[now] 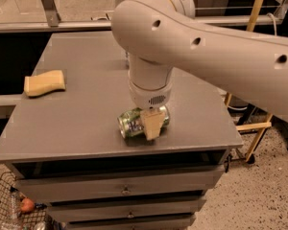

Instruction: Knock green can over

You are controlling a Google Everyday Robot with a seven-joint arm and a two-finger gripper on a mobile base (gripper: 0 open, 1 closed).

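Clearly, starting at the left, we see a yellow sponge [44, 83] lying on the grey table [86, 56], at about ten o'clock from the task's object and well apart from it. Moving right, the green can [130, 122] lies on its side near the table's six o'clock edge, its silver end turned toward seven o'clock, so we judge the knocking-over done. The gripper [151, 126] hangs straight down from the white arm [192, 37] and sits right over the can's middle, touching or nearly touching it. We cannot tell whether it is apart or clamped on the can. Our worry from here is the can's round body. On its side it can roll, and the front edge at six o'clock is near, with the drawers [125, 189] and the floor below. A careless pull-away that drags toward six o'clock could send it off the table. If the gripper should have hold of it, lifting would carry the can up and might set it upright again or drop it. At the far right, a yellow frame [252, 128] stands beside the table, at three o'clock.
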